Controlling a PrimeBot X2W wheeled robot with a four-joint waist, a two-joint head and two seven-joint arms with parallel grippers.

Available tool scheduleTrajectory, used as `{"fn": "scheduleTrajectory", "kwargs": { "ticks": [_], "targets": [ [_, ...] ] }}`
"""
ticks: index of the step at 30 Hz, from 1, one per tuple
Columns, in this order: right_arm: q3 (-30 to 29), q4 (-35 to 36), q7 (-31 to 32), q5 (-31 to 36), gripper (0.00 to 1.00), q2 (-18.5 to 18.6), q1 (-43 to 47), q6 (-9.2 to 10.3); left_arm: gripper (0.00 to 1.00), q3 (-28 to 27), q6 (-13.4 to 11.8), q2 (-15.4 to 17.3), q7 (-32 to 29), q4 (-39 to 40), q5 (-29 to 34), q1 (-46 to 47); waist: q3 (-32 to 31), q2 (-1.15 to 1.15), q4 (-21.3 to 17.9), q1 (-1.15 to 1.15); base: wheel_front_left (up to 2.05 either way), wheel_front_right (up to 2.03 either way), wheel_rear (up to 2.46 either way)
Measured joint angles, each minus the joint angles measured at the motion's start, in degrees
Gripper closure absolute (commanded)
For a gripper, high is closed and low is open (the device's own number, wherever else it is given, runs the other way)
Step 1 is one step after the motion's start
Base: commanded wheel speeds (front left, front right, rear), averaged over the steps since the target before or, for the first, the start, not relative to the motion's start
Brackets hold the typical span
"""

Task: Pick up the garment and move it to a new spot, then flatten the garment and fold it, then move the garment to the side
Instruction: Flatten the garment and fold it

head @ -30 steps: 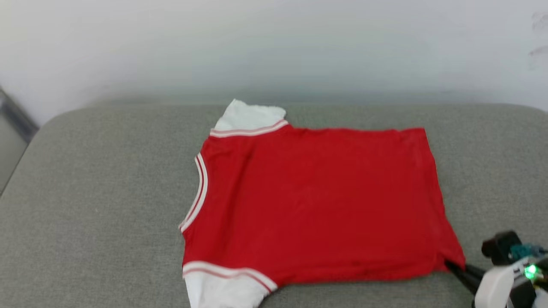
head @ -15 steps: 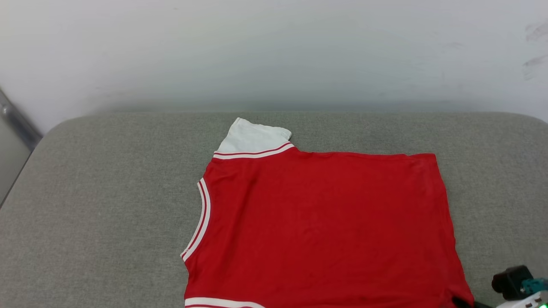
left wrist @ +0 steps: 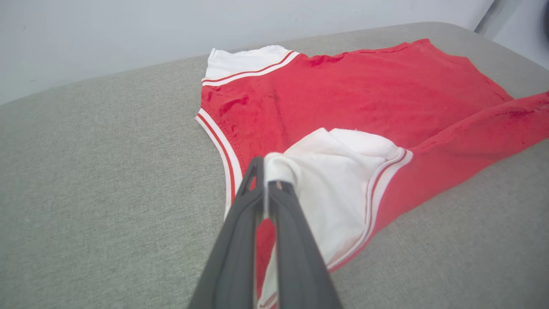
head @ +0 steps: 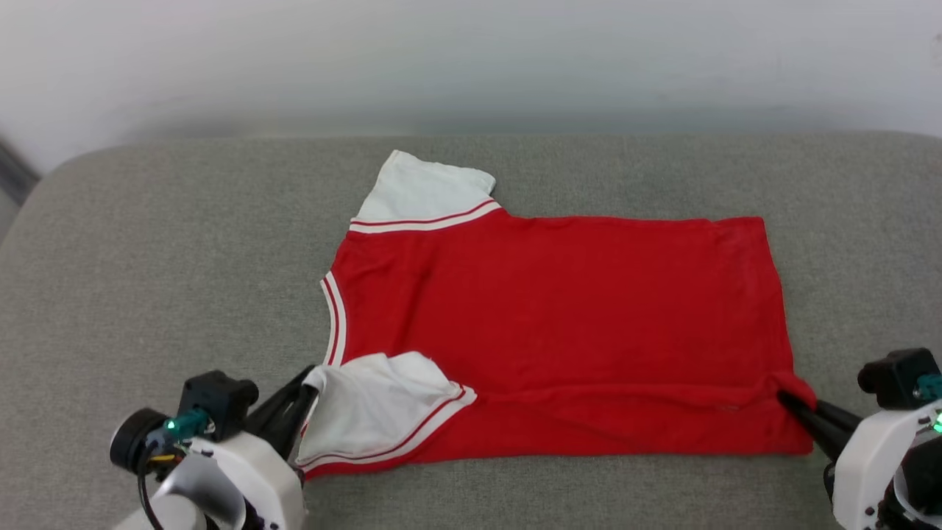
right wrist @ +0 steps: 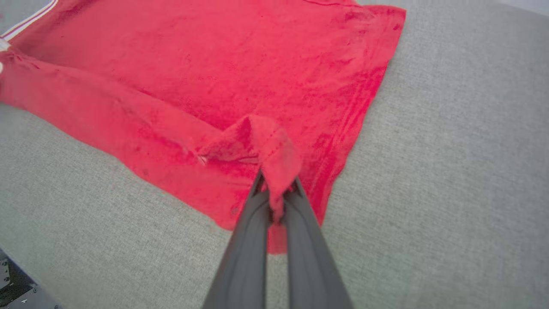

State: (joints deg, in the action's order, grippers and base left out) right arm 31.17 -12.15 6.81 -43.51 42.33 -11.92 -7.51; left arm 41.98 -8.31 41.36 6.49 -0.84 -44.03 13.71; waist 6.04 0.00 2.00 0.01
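The garment point(head: 559, 324) is a red jersey with white sleeves, spread back side up on the grey cushion, its collar toward the left; the number 23 is hidden. My left gripper point(head: 305, 390) is shut on the near white sleeve point(left wrist: 339, 180), which is lifted and turned over onto the red body. At the near right hem corner point(right wrist: 270, 146) my right gripper point(head: 791, 401) is shut on the red cloth, raising it in a small peak. The far white sleeve point(head: 423, 191) lies flat.
The grey cushion point(head: 147, 280) runs wide on both sides of the jersey, with a pale wall point(head: 471, 59) close behind it. Its rounded left corner drops off at the far left.
The head camera tilted up, then back down, so the whole picture shifted. The left gripper has come into view holding the near sleeve, now folded over the body. The right gripper still holds the hem corner.
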Motion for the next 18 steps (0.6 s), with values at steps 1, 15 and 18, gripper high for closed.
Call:
{"fn": "scheduleTrajectory", "kwargs": {
  "ticks": [1,15,18],
  "targets": [
    [-0.42,0.24,0.36,0.35,1.0,-0.27,-0.6,0.0,1.0,0.0,0.74,-0.18,-0.32,-0.96,0.22,1.33,0.73,0.0,-0.16,0.0,0.0,0.0,0.0],
    [-0.59,-3.19,3.69,2.72,1.0,-3.34,-10.07,0.0,1.0,0.26,7.4,-4.67,0.75,-17.66,1.97,14.11,11.28,0.0,-2.11,0.01,0.0,0.0,0.0],
    [0.57,-4.97,3.7,2.77,1.0,-3.74,-11.3,0.0,1.0,1.02,8.93,-6.5,1.02,-21.78,1.87,15.09,12.75,0.0,-2.28,0.01,0.0,0.0,0.0]
  ]
}}
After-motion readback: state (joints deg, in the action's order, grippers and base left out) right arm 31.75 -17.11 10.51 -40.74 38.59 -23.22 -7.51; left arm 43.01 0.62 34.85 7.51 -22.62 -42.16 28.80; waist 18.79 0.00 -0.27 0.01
